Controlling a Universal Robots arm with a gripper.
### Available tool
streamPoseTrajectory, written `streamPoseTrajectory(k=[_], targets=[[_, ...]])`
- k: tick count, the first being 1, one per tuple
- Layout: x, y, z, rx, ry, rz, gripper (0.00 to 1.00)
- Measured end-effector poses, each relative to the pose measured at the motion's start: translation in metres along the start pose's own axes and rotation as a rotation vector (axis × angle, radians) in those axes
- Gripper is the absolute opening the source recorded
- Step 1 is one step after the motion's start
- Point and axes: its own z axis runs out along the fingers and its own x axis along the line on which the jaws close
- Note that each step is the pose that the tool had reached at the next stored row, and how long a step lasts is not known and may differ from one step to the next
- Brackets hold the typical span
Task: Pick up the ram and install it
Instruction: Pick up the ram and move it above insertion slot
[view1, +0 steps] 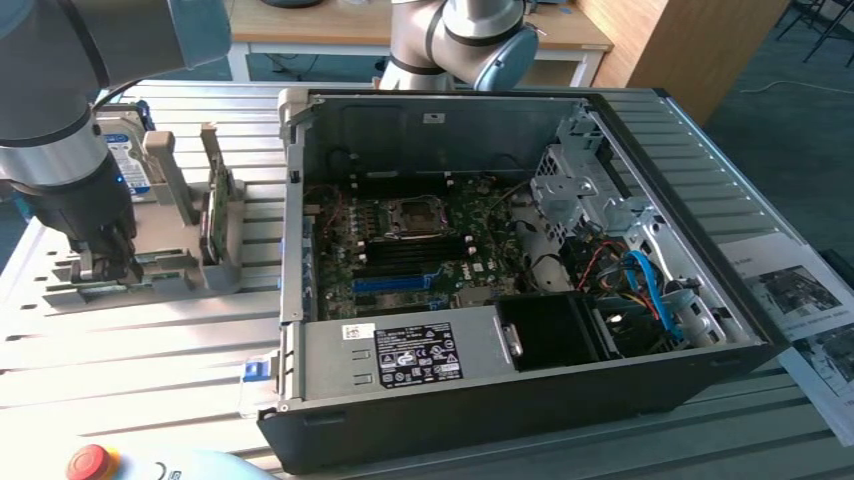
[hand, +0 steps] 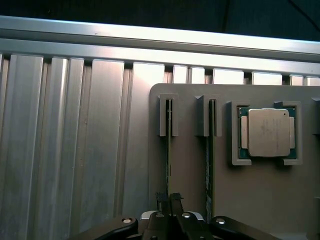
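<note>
Legible text: none. Markings were noted, but could not be read, on the black label (view1: 418, 356) and white barcode sticker (view1: 355, 331) of the power supply (view1: 334, 365), the printed sheets (view1: 801, 290) on the tabletop (view1: 134, 350), and the processor (hand: 269, 132) lid.

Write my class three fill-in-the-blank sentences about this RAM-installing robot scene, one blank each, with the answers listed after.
1. In the wrist view, the grey holder carries ___ ram sticks standing on edge.
2. The gripper is shut on the ram that stands ___ from the silver processor.
3. The open computer case sits to the exterior view's ___ of the holder.
Answers: two; farther; right.
</note>
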Motion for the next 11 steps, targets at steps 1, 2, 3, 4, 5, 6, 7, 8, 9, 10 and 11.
streamPoseTrajectory(k=[1,2,3,4,5,6,7,8,9,10,11], targets=[[0.0,0.0,0.0,0.0,0.0,0.0,0.11],[0.0,0.0,0.0,0.0,0.0,0.0,0.11],[0.0,0.0,0.0,0.0001,0.0,0.0,0.11],[0.0,0.0,0.0,0.0,0.0,0.0,0.11],[0.0,0.0,0.0,0.0,-0.0001,0.0,0.11],[0.0,0.0,0.0,0.0,0.0,0.0,0.11],[0.0,0.0,0.0,0.0,0.0,0.0,0.11],[0.0,0.0,0.0,0.0,0.0,0.0,0.11],[0.0,0.0,0.0,0.0001,0.0,0.0,0.11],[0.0,0.0,0.0,0.0,0.0,0.0,0.11],[0.0,0.0,0.0,0.0,0.0,0.0,0.11]])
